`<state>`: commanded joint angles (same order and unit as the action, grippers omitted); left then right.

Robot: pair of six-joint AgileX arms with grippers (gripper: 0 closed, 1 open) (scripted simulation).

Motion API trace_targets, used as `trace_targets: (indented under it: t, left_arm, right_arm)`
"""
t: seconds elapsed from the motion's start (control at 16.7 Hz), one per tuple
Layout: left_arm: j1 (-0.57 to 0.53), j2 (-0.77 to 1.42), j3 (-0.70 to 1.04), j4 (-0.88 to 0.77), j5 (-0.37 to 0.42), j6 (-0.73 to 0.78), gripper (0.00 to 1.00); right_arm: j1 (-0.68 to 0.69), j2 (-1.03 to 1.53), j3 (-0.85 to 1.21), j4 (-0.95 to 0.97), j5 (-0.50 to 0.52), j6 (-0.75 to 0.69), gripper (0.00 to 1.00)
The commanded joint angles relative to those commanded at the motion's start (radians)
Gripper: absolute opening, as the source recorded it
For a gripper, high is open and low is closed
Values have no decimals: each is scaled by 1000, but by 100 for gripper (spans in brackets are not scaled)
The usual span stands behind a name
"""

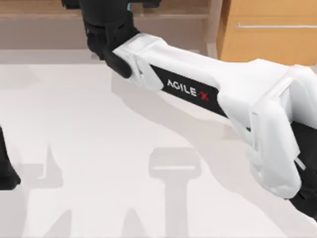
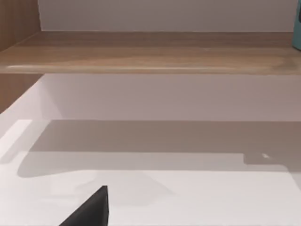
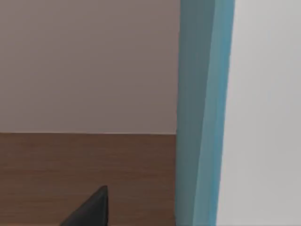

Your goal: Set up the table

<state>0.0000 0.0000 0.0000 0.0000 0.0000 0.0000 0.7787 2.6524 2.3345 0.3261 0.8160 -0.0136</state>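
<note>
The right arm (image 1: 233, 99) is closest to the overhead camera, a big white limb stretching from the table's right side up toward the far left, its dark wrist ending over the wooden shelf (image 1: 44, 12) at the back. Under it spreads the white table (image 1: 99, 148), taking up nearly the whole scene, bare and crossed by grey shadows. Behind it at the far right stands an orange-wood drawer unit (image 1: 267, 34) with a thin metal bar handle (image 1: 275, 26). The right wrist view looks along the shelf board at an upright teal-blue thing (image 3: 202, 113) close by, standing on the board. The left arm (image 1: 6, 173) sits parked at the table's left edge. I cannot tell how either arm's jaws stand.
</note>
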Motion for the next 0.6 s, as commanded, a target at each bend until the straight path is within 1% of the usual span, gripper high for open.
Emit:
trace_targets:
  t: [0.18,0.6]
  left_arm:
    - [0,0,0,0,0,0,100]
    - [0,0,0,0,0,0,100]
  right_arm:
    - [0,0,0,0,0,0,100]
    - [0,0,0,0,0,0,47]
